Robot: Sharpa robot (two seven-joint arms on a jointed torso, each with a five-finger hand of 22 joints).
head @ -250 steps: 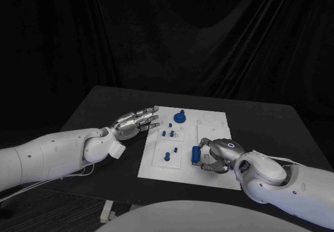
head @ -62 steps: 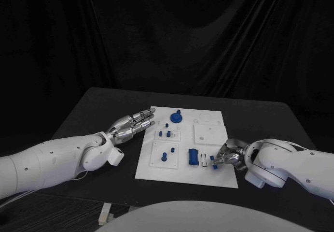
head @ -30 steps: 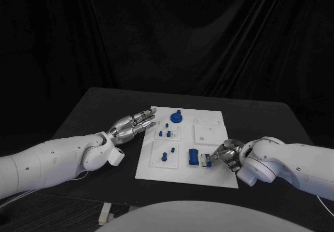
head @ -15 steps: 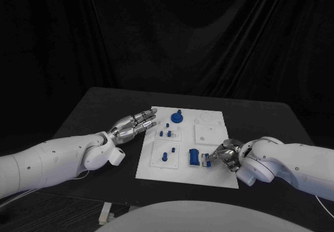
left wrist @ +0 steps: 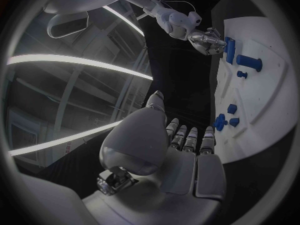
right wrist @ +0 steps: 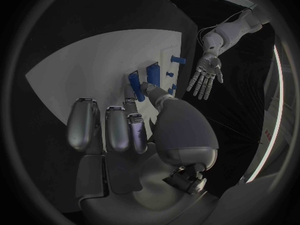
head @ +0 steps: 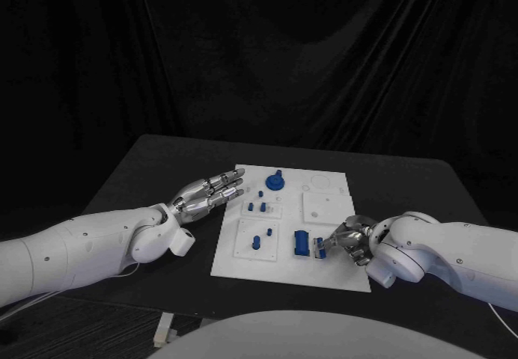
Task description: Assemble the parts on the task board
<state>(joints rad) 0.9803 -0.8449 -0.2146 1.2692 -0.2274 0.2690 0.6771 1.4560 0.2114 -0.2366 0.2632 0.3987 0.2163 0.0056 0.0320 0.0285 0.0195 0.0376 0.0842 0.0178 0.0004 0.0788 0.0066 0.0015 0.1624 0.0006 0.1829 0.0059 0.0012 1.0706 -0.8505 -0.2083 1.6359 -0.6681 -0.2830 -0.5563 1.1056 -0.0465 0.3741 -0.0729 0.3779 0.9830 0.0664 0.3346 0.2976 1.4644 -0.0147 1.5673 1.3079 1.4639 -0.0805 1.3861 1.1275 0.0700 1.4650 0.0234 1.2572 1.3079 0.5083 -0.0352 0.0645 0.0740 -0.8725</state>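
We saw the white rectangular task board [head: 324, 206] lying in the middle of the black table [head: 162, 161]. Our right silver hand [head: 347, 238] rested on the board's near right part, its fingertips pinching a small blue block-shaped part [head: 323, 248] just beside a larger blue cylindrical part [head: 299, 242]. Our left silver hand [head: 208, 191] hovered by the board's left edge, its fingers straight, slightly apart and holding nothing.

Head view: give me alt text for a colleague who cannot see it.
The robot's right silver hand pinches a small blue part over the near right of the white task board, beside a larger blue block. The left silver hand hovers flat, fingers spread, off the board's left edge.
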